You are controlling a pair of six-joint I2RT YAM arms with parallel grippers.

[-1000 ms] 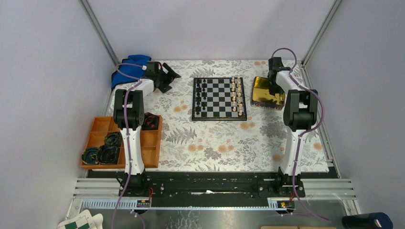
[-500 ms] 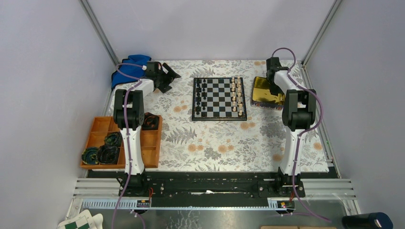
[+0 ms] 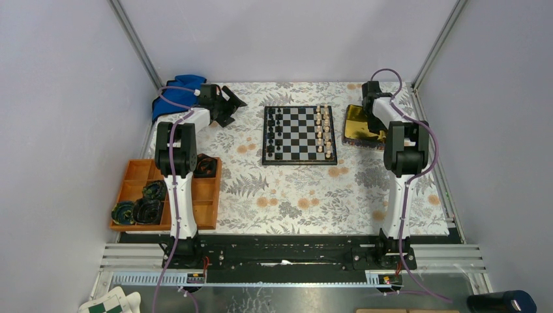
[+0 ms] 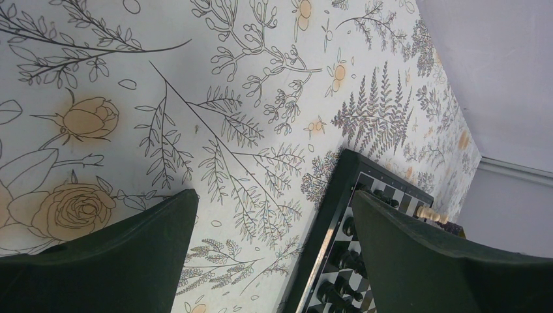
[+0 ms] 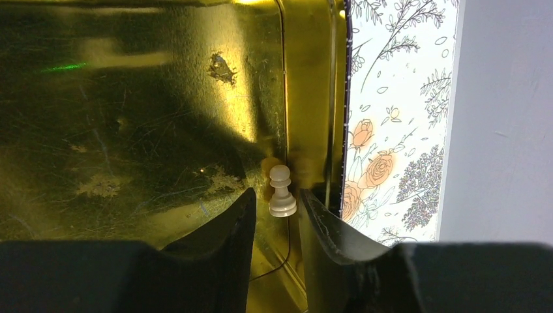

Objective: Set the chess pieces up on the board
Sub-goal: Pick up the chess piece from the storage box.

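Note:
The board (image 3: 299,135) lies at the back middle of the table, with black chess pieces (image 3: 274,134) in its left columns and pale chess pieces (image 3: 323,130) in its right columns. My right gripper (image 3: 372,119) reaches into the gold tin (image 3: 359,125). In the right wrist view its jaws (image 5: 275,193) stand narrowly open around one pale pawn (image 5: 282,192) at the tin's wall (image 5: 306,98), with a small gap on the left. My left gripper (image 3: 228,104) is open and empty above the tablecloth left of the board; its view (image 4: 274,197) shows the board's edge (image 4: 336,215) and black pieces (image 4: 345,261).
An orange compartment tray (image 3: 138,172) with dark coiled items sits at the front left. A blue cloth (image 3: 175,86) lies in the back left corner. A green-and-white checkered folded thing (image 3: 107,303) lies off the table at the bottom left. Grey walls close in both sides.
My right arm has shifted slightly left and to the front over the gold tin. The left arm and the board have not moved.

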